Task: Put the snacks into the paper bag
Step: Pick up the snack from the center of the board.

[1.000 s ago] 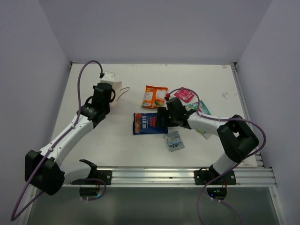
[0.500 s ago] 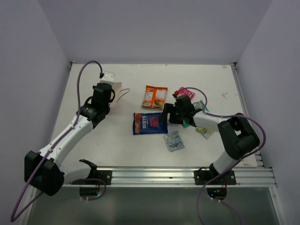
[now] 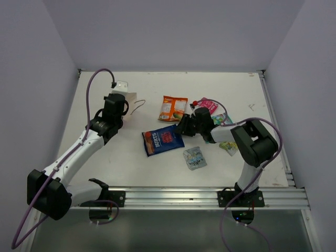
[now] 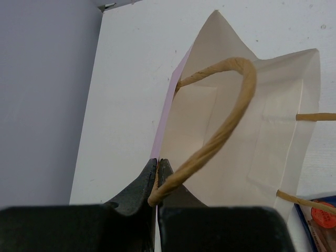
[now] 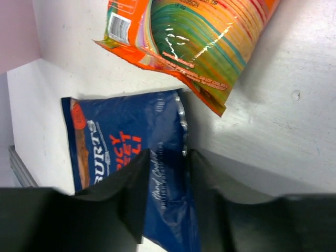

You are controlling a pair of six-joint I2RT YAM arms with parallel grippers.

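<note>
In the left wrist view my left gripper [image 4: 157, 163] is shut on the near rim of the pale pink paper bag [image 4: 236, 131], beside a tan string handle [image 4: 231, 110]; the bag's mouth gapes toward the camera. From above, that gripper [image 3: 122, 96] and the bag [image 3: 127, 90] sit at the table's back left. My right gripper [image 5: 168, 157] is closing on the crinkled right end of the dark blue packet [image 5: 121, 136], one finger on each side. The top view has this gripper [image 3: 182, 127] at the tilted blue packet [image 3: 163, 140]. The orange packet [image 3: 173, 107] lies just behind it.
A pink-red packet [image 3: 207, 105], a teal one [image 3: 223, 119] and a yellow-green one [image 3: 231, 148] lie partly under my right arm. A silver-grey packet [image 3: 195, 157] sits in front of it. A metal rail [image 3: 199, 195] runs along the near edge.
My right gripper has moved left onto the blue packet's end and narrowed around it. The packet has shifted left and rotated. The left arm and bag have not moved.
</note>
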